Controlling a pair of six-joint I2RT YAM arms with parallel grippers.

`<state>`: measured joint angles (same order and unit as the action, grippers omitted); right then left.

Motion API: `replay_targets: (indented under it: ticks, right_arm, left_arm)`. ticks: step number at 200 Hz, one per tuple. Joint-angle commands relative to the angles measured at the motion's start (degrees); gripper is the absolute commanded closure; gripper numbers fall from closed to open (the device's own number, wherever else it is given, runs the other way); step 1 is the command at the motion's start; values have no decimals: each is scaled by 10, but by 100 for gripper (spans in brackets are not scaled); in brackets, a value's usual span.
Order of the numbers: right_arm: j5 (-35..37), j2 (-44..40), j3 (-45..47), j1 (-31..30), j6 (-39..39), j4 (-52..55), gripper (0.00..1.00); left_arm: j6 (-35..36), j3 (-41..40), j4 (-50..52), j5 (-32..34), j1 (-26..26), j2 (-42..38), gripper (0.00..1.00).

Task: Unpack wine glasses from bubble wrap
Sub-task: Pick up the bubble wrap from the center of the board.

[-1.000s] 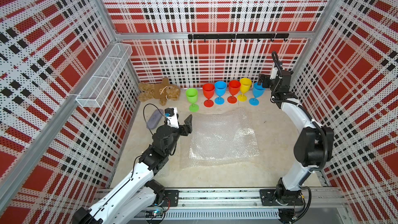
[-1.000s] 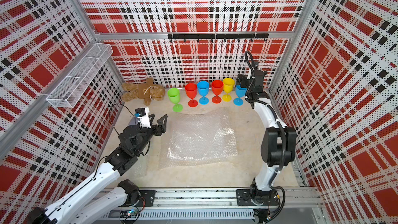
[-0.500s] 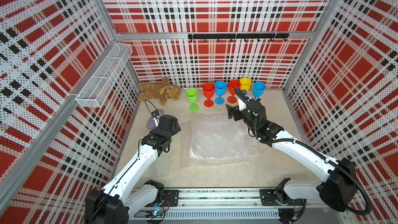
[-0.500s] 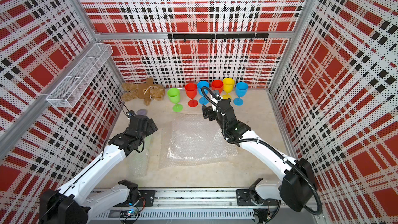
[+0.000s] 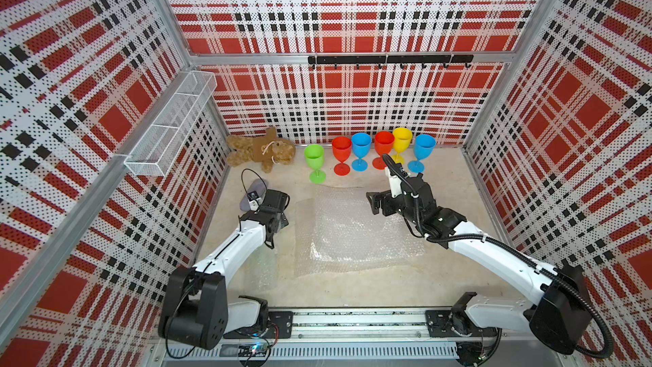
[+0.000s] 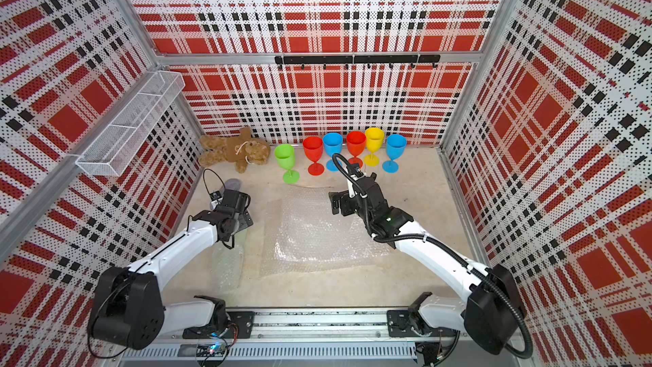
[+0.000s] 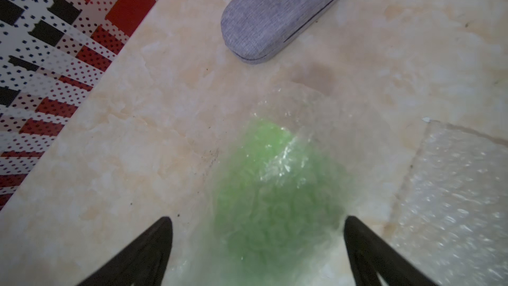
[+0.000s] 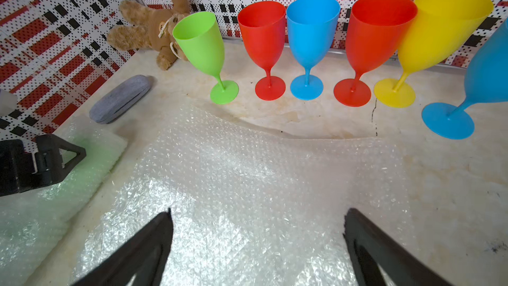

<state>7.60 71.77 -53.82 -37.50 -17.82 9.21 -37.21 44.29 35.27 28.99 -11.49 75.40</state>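
Left gripper (image 7: pixel 257 218) hangs wide open, fingers either side of a green glass (image 7: pixel 275 202) lying swathed in bubble wrap (image 7: pixel 277 158); right gripper (image 8: pixel 258 210), open too, hovers above a flat sheet (image 8: pixel 247 174); beyond, six bare glasses (image 5: pixel 361 143) stand in a row.

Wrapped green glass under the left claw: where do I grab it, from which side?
Probably across the green bulge of the wrapped green glass, from above at a slant. The bundle lies flat on the table, long and narrow, and the open left claw straddles its width.
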Motion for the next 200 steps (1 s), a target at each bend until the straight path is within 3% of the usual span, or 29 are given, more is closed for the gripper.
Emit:
replay_targets:
  ticks: [1, 44, 71, 92, 141, 179, 200]
  right_arm:
    - [-23, -14, 1, -4, 2, -13, 0]
    - [-50, -14, 9, -4, -3, -33, 0]
    - [-54, -14, 12, -4, -4, -35, 0]
    - [-52, -15, 12, -4, -3, -33, 0]
    - [-50, -21, -5, -4, -10, -13, 0]
    - [-63, -29, -25, -4, -21, 25, 0]
    - [-49, -43, -36, -4, -18, 58, 0]
  left_arm:
    - [14, 0, -17, -4, 13, 19, 2]
    - [37, 30, -50, -109, 17, 98, 2]
    - [38, 43, -59, -115, 21, 134, 0]
    - [35, 51, -58, -118, 25, 140, 9]
    - [14, 52, -33, -80, 23, 54, 31]
    - [15, 95, -8, -76, 16, -42, 30]
    - [30, 142, -6, -132, 13, -89, 28]
